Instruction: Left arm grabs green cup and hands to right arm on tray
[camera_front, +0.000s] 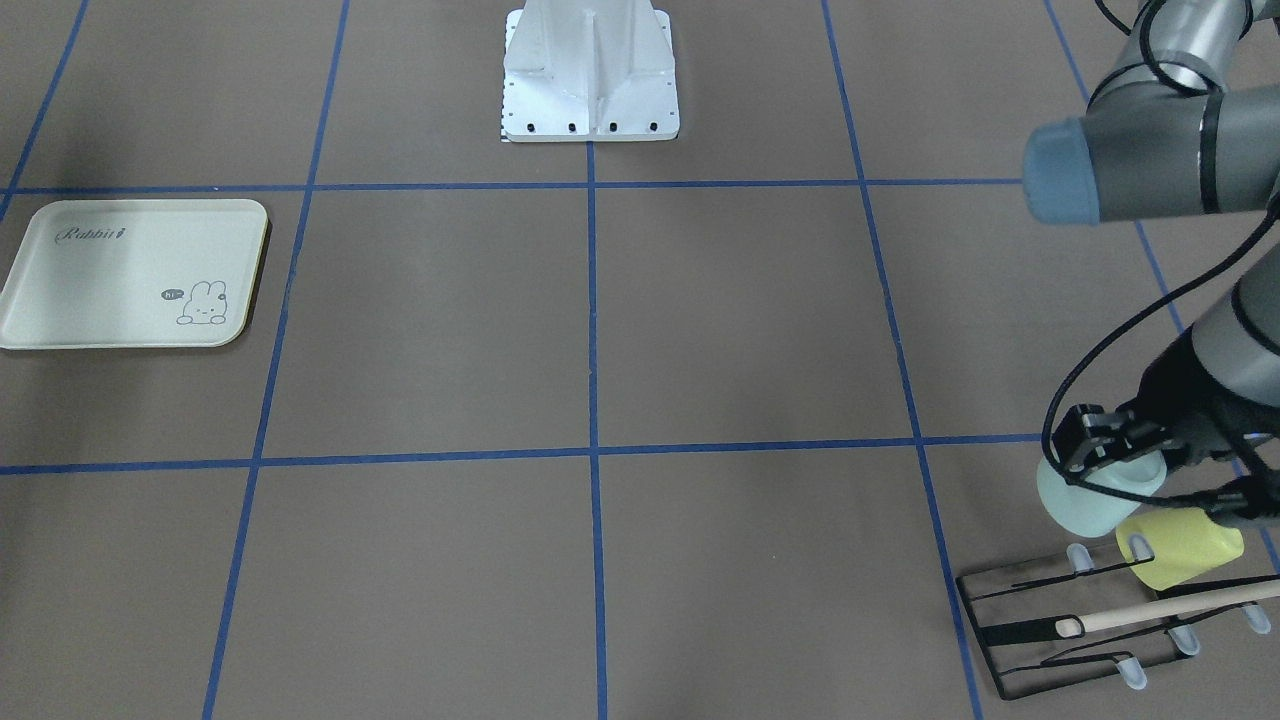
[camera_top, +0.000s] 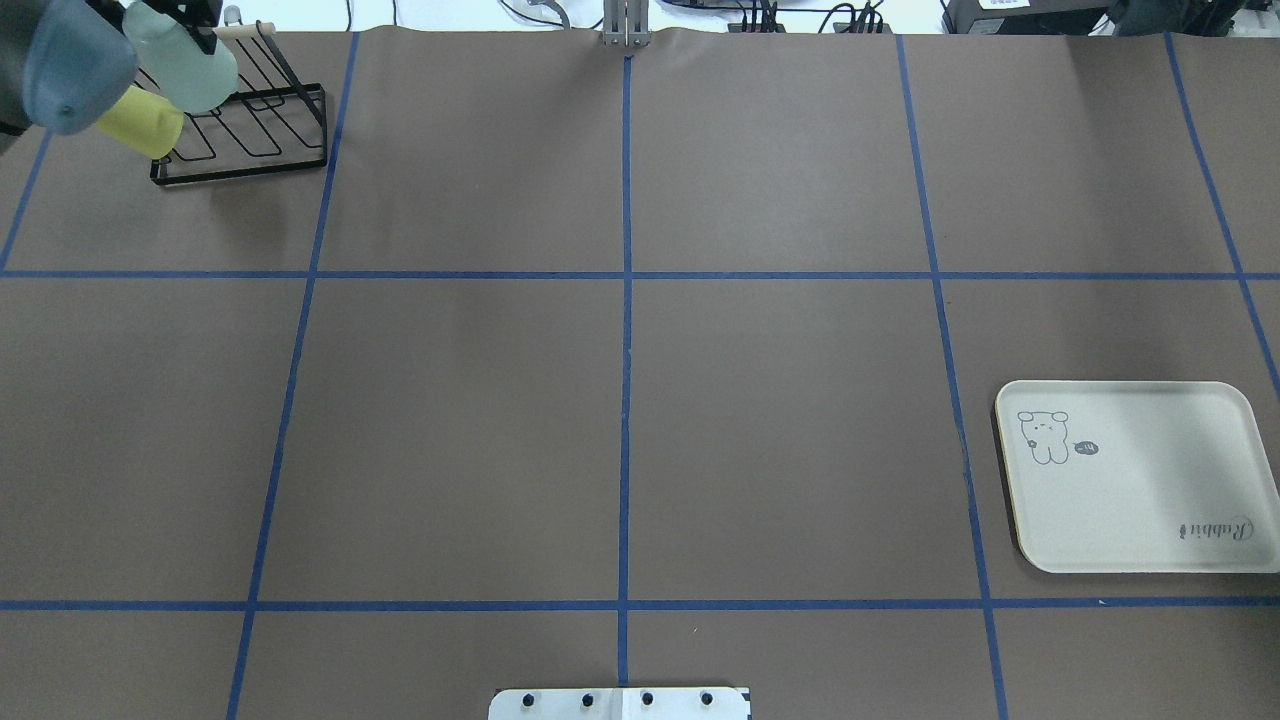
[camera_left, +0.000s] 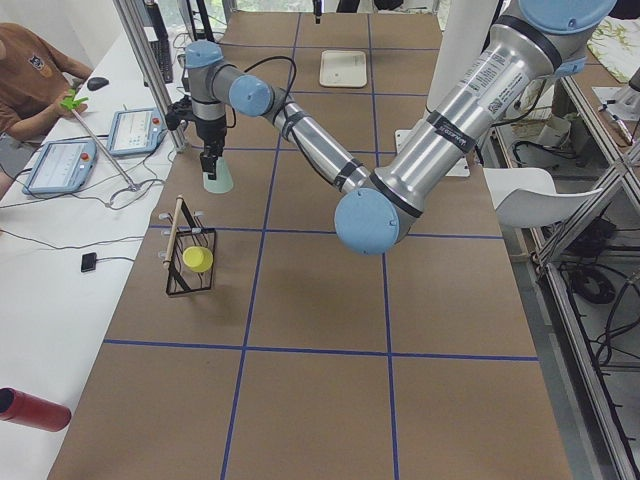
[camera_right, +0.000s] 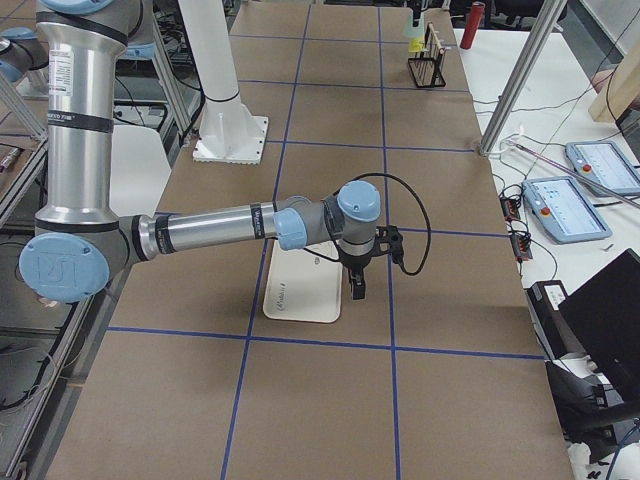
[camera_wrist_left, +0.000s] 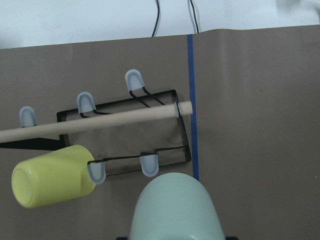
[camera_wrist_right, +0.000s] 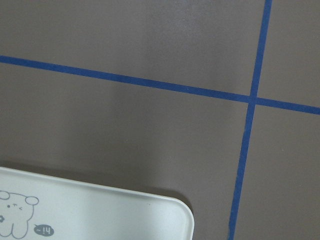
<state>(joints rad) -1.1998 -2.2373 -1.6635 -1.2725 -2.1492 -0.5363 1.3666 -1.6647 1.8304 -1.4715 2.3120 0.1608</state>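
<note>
My left gripper (camera_front: 1104, 458) is shut on the pale mint-green cup (camera_front: 1085, 500) and holds it tilted in the air just beside the black wire rack (camera_front: 1010, 640). The cup also shows in the overhead view (camera_top: 188, 68), the exterior left view (camera_left: 217, 181) and large at the bottom of the left wrist view (camera_wrist_left: 175, 210). The cream rabbit tray (camera_top: 1140, 500) lies flat at the table's far side from the rack. My right gripper (camera_right: 357, 285) hangs well above the table by the tray's edge (camera_right: 300, 297). I cannot tell whether it is open or shut.
A pale yellow cup (camera_front: 1185, 545) sits tipped on a peg of the rack, close to the green cup. A wooden rod (camera_front: 1170, 607) lies across the rack. The robot's white base (camera_front: 590, 80) stands at the table's middle edge.
</note>
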